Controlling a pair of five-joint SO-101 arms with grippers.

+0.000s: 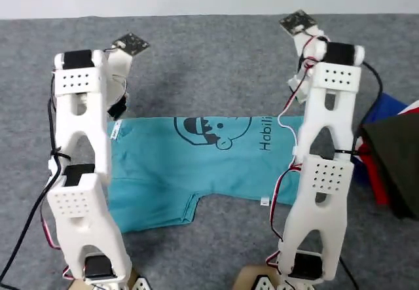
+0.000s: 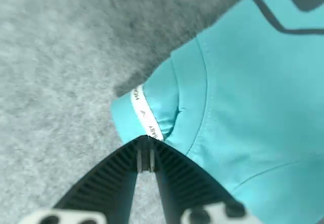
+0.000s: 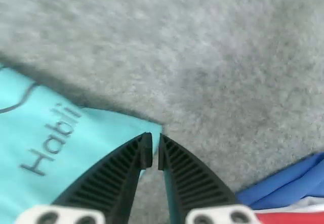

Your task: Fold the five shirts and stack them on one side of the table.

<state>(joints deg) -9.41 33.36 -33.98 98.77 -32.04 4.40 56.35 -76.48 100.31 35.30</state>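
Note:
A teal shirt (image 1: 196, 172) with a dark print lies spread across the grey table (image 1: 209, 61) between my two arms. In the left wrist view my left gripper (image 2: 145, 155) is shut and empty above the teal shirt (image 2: 243, 107) at an edge that carries a white label (image 2: 143, 114). My right gripper (image 3: 152, 150) is slightly open and empty above the far corner of the teal shirt (image 3: 55, 148), beside its printed lettering. In the high view the left arm (image 1: 82, 126) stands over the shirt's left end and the right arm (image 1: 327, 139) covers its right end.
A heap of other shirts (image 1: 389, 159), dark, red and blue, lies at the table's right edge, close to the right arm. Its blue cloth (image 3: 288, 183) shows near my right gripper. Bare grey felt stretches behind the teal shirt.

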